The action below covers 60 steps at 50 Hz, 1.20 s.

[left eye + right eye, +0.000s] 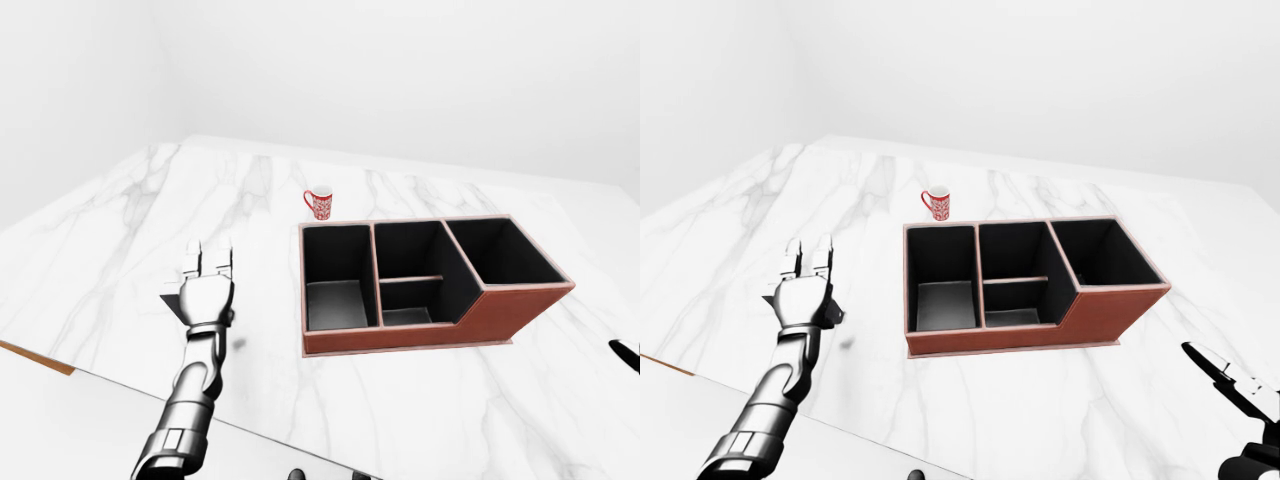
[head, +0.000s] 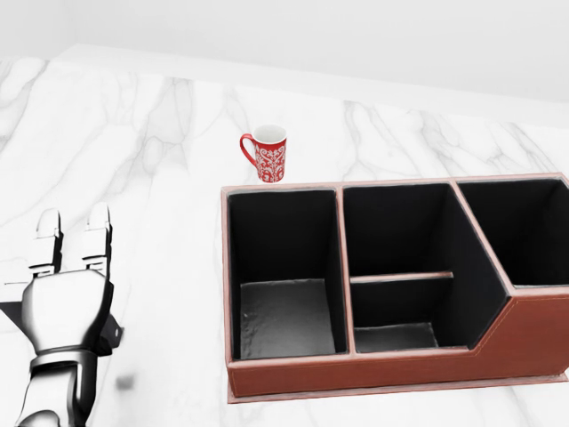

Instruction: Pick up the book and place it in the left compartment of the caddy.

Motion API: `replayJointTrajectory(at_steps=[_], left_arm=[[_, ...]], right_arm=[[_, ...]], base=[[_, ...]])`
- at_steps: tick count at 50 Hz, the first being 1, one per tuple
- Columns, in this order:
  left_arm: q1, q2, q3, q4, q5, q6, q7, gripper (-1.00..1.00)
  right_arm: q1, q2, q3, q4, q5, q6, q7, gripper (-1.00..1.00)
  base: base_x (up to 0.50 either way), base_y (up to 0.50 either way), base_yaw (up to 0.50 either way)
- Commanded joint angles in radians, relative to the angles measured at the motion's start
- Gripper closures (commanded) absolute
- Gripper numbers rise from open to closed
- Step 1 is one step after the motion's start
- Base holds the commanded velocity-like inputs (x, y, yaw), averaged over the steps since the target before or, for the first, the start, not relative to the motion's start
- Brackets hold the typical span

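A thin dark book (image 1: 171,300) lies flat on the marble at the left, and only slivers of it show beneath my left hand (image 2: 73,233). The hand hovers palm-down over it with its fingers stretched out, open; I cannot tell whether they touch. The red-brown caddy (image 2: 356,369) with black insides stands to the right. Its left compartment (image 2: 283,316) holds nothing. My right hand (image 1: 1218,368) shows at the lower right corner of the right-eye view and at the right edge of the left-eye view, fingers extended, far from the caddy.
A red-and-white patterned mug (image 2: 267,153) stands just above the caddy's upper left corner. The marble table's near edge (image 1: 120,385) runs diagonally under my left forearm, with an orange strip (image 1: 35,357) at its left.
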Motion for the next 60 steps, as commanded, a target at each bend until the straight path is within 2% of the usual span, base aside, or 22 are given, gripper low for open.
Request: replayJointTrajectory(at_steps=[1, 30, 37, 49, 51, 57, 60], left_arm=[[-0.028, 0.017, 0.0, 0.07, -0.021, 0.0, 0.0, -1.0], [-0.102, 0.056, 0.015, 0.209, -0.102, 0.0, 0.0, -1.0], [-0.17, 0.084, 0.016, 0.347, -0.142, 0.0, 0.0, -1.0], [-0.215, 0.102, 0.01, 0.416, -0.187, 0.0, 0.0, -1.0], [-0.242, 0.103, 0.011, 0.465, -0.197, 0.0, 0.0, -1.0], [-0.263, 0.105, -0.005, 0.459, -0.195, 0.0, 0.0, -1.0], [-0.255, 0.113, -0.003, 0.4, -0.185, 0.0, 0.0, -1.0]], right_arm=[[0.0, -0.001, 0.002, 0.006, -0.007, 0.0, 0.001, -1.0], [0.004, 0.004, 0.003, 0.003, -0.018, 0.0, 0.001, -1.0], [0.004, 0.006, 0.005, -0.002, -0.023, 0.0, 0.002, -1.0], [0.0, 0.004, 0.011, 0.015, -0.029, 0.0, 0.006, -1.0], [0.001, 0.004, 0.011, 0.013, -0.03, 0.0, 0.004, -1.0], [0.001, 0.003, 0.012, 0.017, -0.034, 0.0, 0.003, -1.0], [-0.002, 0.001, 0.015, 0.026, -0.037, 0.0, 0.002, -1.0]], base=[[0.0, 0.0, 0.0], [0.0, 0.0, 0.0], [0.0, 0.0, 0.0], [0.0, 0.0, 0.0], [0.0, 0.0, 0.0], [0.0, 0.0, 0.0], [0.0, 0.0, 0.0]])
